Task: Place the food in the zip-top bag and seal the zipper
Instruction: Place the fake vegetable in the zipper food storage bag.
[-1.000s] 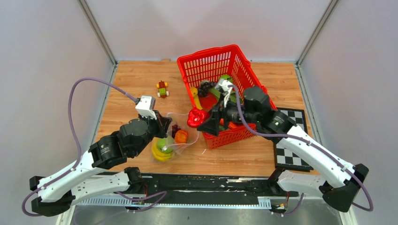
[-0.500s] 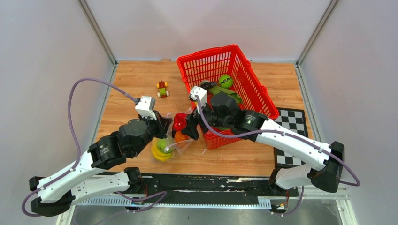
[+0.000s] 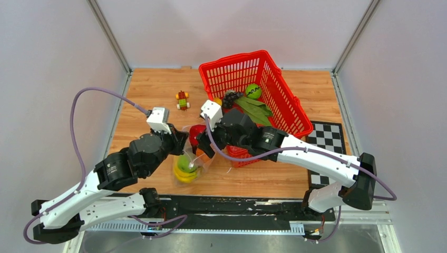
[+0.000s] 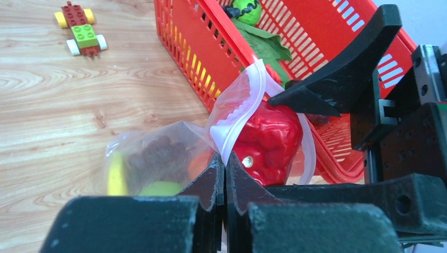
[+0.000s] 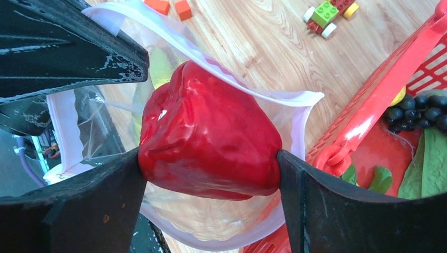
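Note:
The clear zip-top bag [image 3: 191,161] lies left of the basket with a yellow banana [image 3: 182,175] and a green piece [image 3: 185,164] inside. My left gripper [image 4: 225,161] is shut on the bag's mouth edge by the pale pinkish zipper [image 4: 238,122] and holds it up. My right gripper [image 5: 209,156] is spread wide around a red pepper [image 5: 211,132], one finger on each side, held inside the open mouth [image 5: 298,100]. From above, the pepper [image 3: 196,134] sits between both grippers. More food, a small striped watermelon, grapes [image 3: 230,97] and green leaves [image 3: 254,107], lies in the basket.
The red mesh basket [image 3: 240,59] stands right behind the bag, its near wall [image 5: 377,103] close to my right fingers. A small block toy [image 3: 182,99] sits on the wood at the back left. A checkerboard card [image 3: 331,136] lies at the right.
My right arm carried the red pepper left, from the basket's near corner into the bag's mouth. The left gripper kept its hold on the bag edge and shifted slightly.

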Robot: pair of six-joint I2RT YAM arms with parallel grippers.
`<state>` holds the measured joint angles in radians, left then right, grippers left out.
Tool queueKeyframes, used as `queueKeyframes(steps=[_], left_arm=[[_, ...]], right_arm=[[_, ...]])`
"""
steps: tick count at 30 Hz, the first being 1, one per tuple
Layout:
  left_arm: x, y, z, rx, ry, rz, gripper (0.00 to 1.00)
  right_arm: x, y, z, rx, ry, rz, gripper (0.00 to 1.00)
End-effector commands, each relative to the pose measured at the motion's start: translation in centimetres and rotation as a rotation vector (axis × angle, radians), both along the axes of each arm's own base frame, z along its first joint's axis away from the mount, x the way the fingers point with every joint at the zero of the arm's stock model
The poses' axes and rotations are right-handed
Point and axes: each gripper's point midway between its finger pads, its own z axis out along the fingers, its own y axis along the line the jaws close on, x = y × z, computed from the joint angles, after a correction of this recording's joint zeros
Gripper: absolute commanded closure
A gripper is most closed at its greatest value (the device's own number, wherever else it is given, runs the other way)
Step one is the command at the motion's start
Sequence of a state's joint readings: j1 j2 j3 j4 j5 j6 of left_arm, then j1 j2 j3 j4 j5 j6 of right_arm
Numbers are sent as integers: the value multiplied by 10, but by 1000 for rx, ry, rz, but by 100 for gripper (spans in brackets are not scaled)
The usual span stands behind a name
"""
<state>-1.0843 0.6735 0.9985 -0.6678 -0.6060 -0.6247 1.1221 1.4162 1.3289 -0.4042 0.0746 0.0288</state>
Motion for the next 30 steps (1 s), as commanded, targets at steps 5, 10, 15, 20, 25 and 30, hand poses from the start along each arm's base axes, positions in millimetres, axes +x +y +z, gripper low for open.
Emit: queueKeyframes(steps=[5,10,15,20,25,30], left_arm=[[6,21,29,-97,-40,117,100],[7,25,27,-88,-31,141,100],[7,34,25,-90,-39,172,100],[7,39,28,-91,-49,183,100],[6,37,26,-93,-45,171,100],[4,37,22,-105,-45,160,100]], right_arm=[[-11,-4,60,194,-98,61,2],[-26,-7,64,198,-75,124,1],[-32,-15,71,227,-43,108,3],[-17,-40,64,211,-18,-62,12],[-9,-51,45,162,56,-178,17],[-17,-45,49,193,109,-158,12]])
